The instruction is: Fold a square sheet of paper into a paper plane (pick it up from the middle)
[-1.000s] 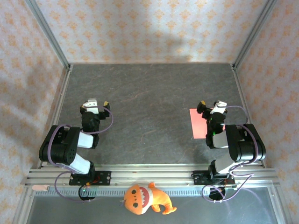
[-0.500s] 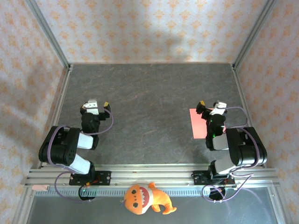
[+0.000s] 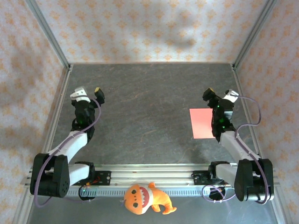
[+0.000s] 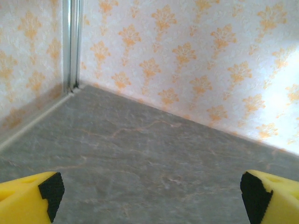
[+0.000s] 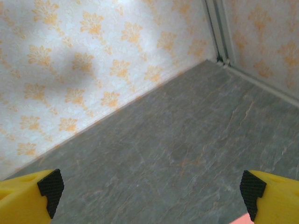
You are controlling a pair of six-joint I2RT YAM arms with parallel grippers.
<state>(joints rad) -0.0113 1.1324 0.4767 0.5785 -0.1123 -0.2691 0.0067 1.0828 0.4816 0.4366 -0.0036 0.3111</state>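
My left end effector [image 3: 88, 92] and right end effector [image 3: 219, 95] have risen, open and empty, baring the flat square sheet of paper [image 3: 202, 123] mid-right.

Grey marbled table [image 3: 149, 107], flat red-pink square sheet of paper [image 3: 202, 123] lying on its right side

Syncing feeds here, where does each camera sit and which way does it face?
Top external: above and behind the bases, looking down on the table, both arms, left gripper, right gripper, square sheet of paper.
Left wrist: on the left arm, facing the far left corner; yellow fingers at bottom.
Right wrist: facing the far right corner; yellow fingers at bottom; shares the paper's corner with top.
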